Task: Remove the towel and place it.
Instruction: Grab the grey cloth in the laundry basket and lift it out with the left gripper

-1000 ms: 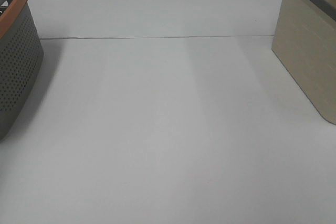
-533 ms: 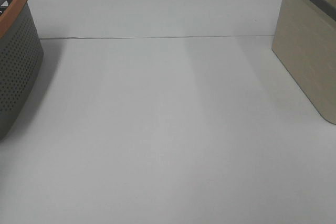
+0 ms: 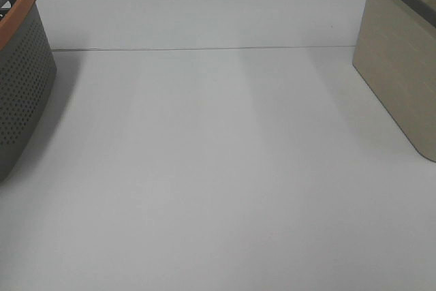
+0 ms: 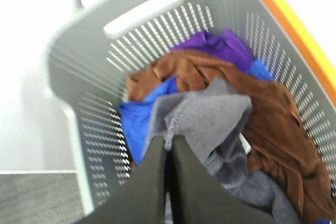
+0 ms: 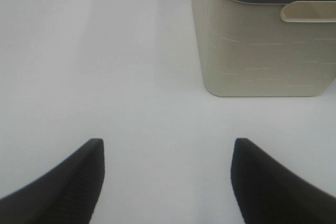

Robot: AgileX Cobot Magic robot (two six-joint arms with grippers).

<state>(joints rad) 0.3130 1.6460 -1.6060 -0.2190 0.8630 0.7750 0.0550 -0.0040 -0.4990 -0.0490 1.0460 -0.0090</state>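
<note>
Towel (image 4: pixel 210 116) first: grey terry, lying bunched on top of the heap inside the perforated grey basket (image 4: pixel 79 77) with the orange rim. One folded edge is raised toward my left gripper (image 4: pixel 169 142). That gripper's fingers are pressed tight together right at the fold, and I judge they have a thin pinch of the hem, though I cannot see cloth between the pads. A blue cloth (image 4: pixel 139 119) lies against the towel on one side, a brown cloth (image 4: pixel 273 108) on the other, and a purple cloth (image 4: pixel 215 43) sits further back. More grey fabric runs below my fingers; I cannot tell whether it belongs to the same towel.

My right gripper (image 5: pixel 168 142) hangs with its fingers spread wide and holding nothing, over the bare white table (image 5: pixel 105 51) near the beige bin (image 5: pixel 262 51).

My worries from here:
- **Slipping:** so little cloth is pinched that the hem could slide out as I lift and the towel's weight comes on.
- **Dragging:** the blue or brown cloth may cling to the terry and ride up with it.
- **Snagging:** a trailing corner might catch on the basket's wall or rim if I pull sideways before the towel is clear.
</note>
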